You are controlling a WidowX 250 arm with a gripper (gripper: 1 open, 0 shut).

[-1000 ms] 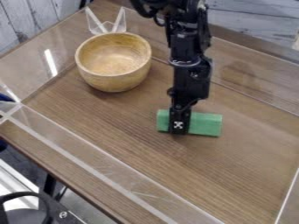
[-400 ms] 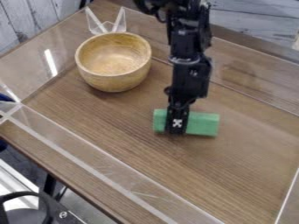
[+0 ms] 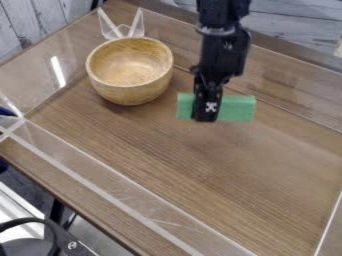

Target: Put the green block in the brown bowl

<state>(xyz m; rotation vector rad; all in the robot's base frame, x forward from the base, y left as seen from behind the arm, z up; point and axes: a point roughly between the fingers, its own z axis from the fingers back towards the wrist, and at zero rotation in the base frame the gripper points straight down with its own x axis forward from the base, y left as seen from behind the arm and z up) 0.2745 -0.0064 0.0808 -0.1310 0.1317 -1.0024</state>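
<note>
Your worktop (image 3: 147, 180) is a wood-grain surface boxed in by clear low walls, and those walls throw glare along the near and left edges, so treat the edges as hard to read. The arm comes down from the top of the view, cut off above the wrist, so you cannot check its upper links. The brown bowl (image 3: 130, 70) stands upright at the left rear of the worktop, empty as far as its inside shows, with a thick rim and an opening wider than the block is long. Behind it a pale pointed object (image 3: 120, 25) is only partly visible and cannot be identified. The claw (image 3: 203, 112) points straight down and is clamped across the green block (image 3: 234, 108) left of its middle, fingers pinched on its long sides; the block hangs level, appears clear of the surface, and sits to the right of the bowl, apart from it. Judge the block as light, rigid and smooth-faced: it should not deform under the pinch, but smooth sides can slip or pivot if gripped off-centre, so the off-centre hold you have now is not the ideal one. The block's gripped section and the actual finger contact are hidden behind the claw body, and any shadow below is too faint to confirm clearance, so you cannot verify how deep the grip sits.
</note>
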